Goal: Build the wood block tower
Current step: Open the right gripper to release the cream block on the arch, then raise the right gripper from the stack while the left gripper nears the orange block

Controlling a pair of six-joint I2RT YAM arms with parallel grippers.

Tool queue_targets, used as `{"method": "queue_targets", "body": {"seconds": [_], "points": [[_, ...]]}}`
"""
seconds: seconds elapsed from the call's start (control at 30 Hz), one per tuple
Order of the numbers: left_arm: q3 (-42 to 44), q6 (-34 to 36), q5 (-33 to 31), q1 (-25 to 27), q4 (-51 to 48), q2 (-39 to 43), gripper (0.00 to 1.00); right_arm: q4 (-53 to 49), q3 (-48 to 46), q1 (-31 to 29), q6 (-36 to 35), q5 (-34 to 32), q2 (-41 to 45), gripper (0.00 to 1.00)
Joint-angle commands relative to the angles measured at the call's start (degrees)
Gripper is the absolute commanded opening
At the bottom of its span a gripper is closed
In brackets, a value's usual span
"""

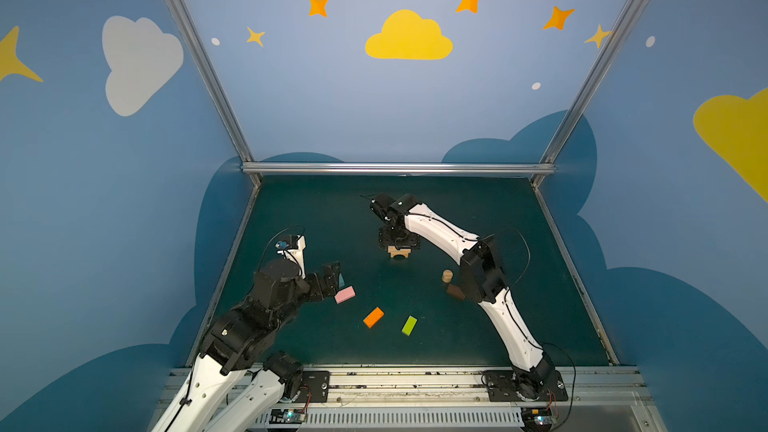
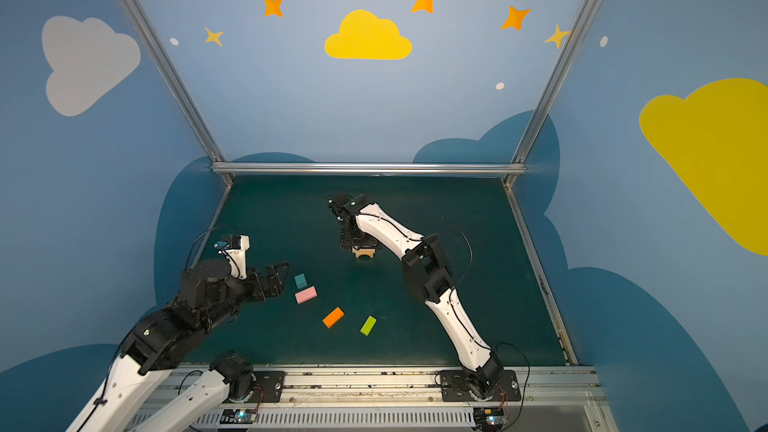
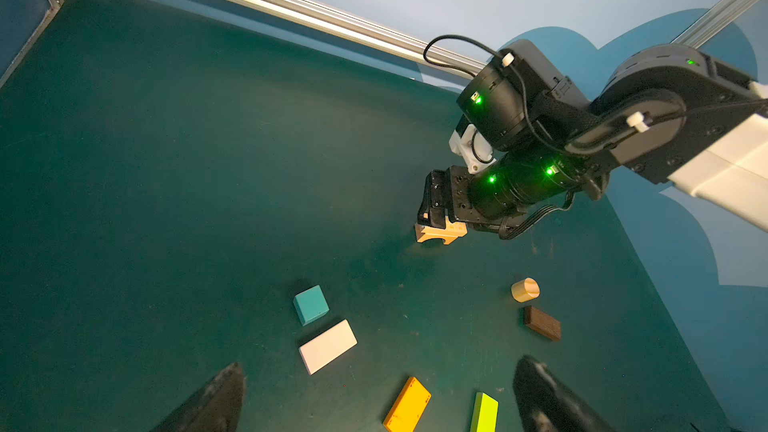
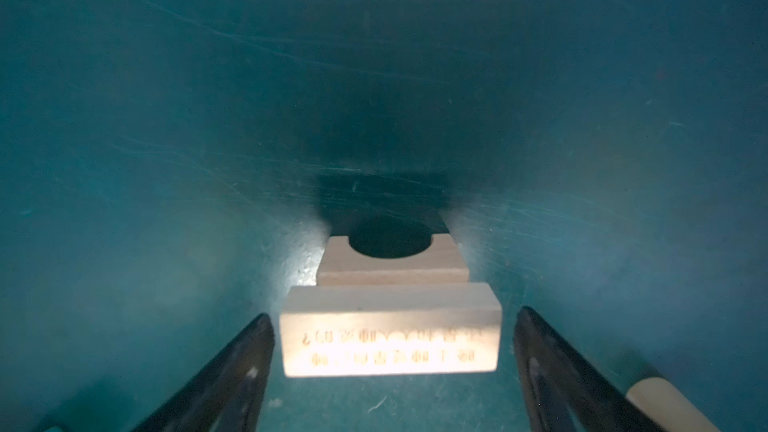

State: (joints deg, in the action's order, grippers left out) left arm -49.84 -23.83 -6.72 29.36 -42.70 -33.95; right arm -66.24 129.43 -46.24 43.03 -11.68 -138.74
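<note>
Right wrist view: right claw (image 4: 392,317), wide, straddles the tan plank (image 4: 390,332), apparently resting on the tan arch (image 4: 390,261); left claw (image 3: 382,364) wide too. Next: lift straight clear.

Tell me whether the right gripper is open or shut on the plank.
Open. The right gripper has its jaws clear of the tan plank on both sides, with table showing in each gap.

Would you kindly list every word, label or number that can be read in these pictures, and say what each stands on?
On the tan plank: two rows of engraved characters, too blurred to read in the right wrist view.
Nothing else bears legible text.
</note>
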Motion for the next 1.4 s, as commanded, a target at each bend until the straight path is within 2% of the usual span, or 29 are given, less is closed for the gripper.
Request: {"method": "queue_targets", "body": {"seconds": [0.0, 0.3, 0.57, 0.8, 1.37], "points": [[0.36, 0.63, -0.13, -0.19, -0.11, 0.01, 1.00, 0.05, 1.27, -0.36, -0.49, -1.15, 3.95, 0.88], [0.45, 0.55, -0.13, -0.21, -0.11, -0.37, 1.00, -0.03, 1.52, -0.52, -1.27, -2.31, 7.21, 0.88], [0.36, 0.50, -0.74, -0.16, -0.68, -1.67, 1.00, 1.65, -0.91, -0.87, -3.47, -3.13, 14.00, 0.88], [0.40, 0.33, -1.41, -0.19, -1.16, -4.03, 1.00, 8.81, -12.19, -0.94, -5.67, -3.72, 23.98, 0.88], [-0.78, -1.84, 0.25, -0.19, -2.91, -13.59, 0.98, 28.61, -45.26, 3.06, -4.79, -1.36, 50.35, 0.88]]}}
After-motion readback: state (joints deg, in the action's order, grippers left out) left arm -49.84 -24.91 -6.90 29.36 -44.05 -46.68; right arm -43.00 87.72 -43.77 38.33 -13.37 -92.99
